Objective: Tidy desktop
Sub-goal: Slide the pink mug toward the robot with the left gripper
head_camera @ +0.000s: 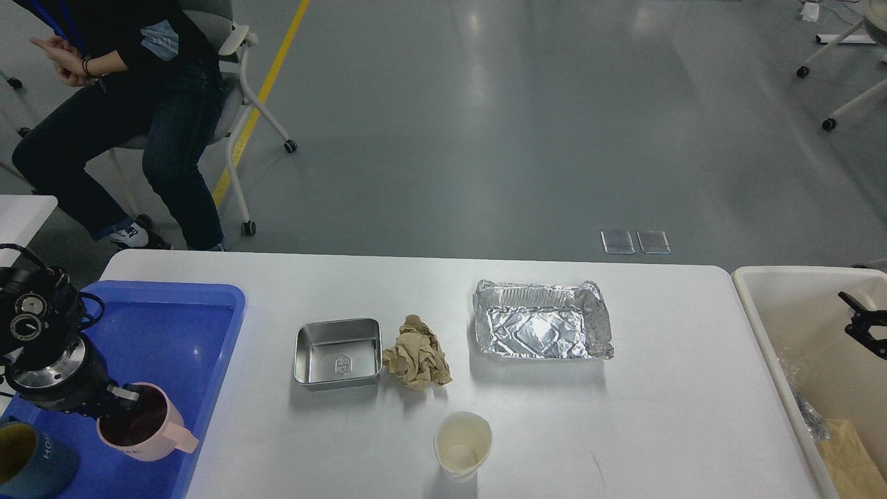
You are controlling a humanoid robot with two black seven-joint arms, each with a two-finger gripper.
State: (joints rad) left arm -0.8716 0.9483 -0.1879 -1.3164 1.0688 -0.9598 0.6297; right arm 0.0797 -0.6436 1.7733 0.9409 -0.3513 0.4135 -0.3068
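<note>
Your left gripper (128, 400) sits at the rim of the pink mug (142, 423), one finger dipping inside and the other apparently outside the wall, so it reads as pinched on the rim; a rim pinch makes sense since the handle points away to the right. The mug stands inside the blue tray (181, 326), near its front right edge, next to a dark blue cup (31, 461) at the bottom-left corner, so the tray looks like your drop-off for reusable cups. Your right gripper (865, 326) hangs over the cream bin (766, 326) on the far right; it's small and dark, so I can't tell whether its fingers are apart or together. The bin holds crumpled plastic and something yellow, likely the trash side. Between them, the desktop (665, 430) carries four items: steel tin (339, 353) touching the crumpled brown paper (417, 353), foil tray (542, 320) further right, paper cup (463, 445) near the front edge. My read: disposables go right, the tin goes left, and you're roughly a third done.
</note>
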